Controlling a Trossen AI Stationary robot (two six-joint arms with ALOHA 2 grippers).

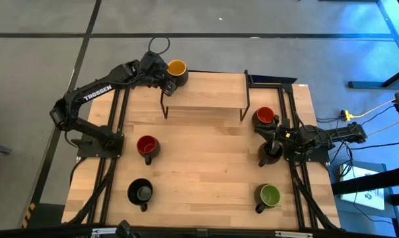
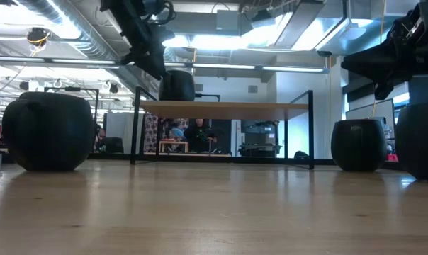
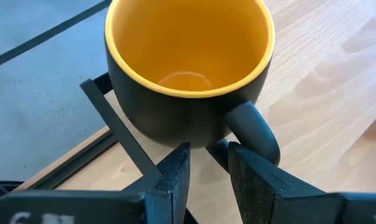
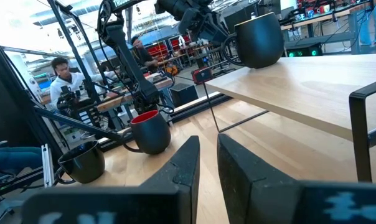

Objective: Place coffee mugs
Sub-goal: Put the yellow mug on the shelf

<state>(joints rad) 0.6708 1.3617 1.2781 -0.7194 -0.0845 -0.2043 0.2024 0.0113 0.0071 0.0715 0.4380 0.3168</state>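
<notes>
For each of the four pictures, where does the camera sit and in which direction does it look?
High view: above the table, looking straight down; both arms, shelf and six mugs show.
Low view: at tabletop height, looking level under the shelf into the room; arms enter from above.
Left wrist view: on the left arm, behind the left end effector, facing the yellow mug close up.
Right wrist view: on the right arm, behind the right end effector, facing across the table.
Shared: all four views show the yellow mug at the shelf's corner.
</notes>
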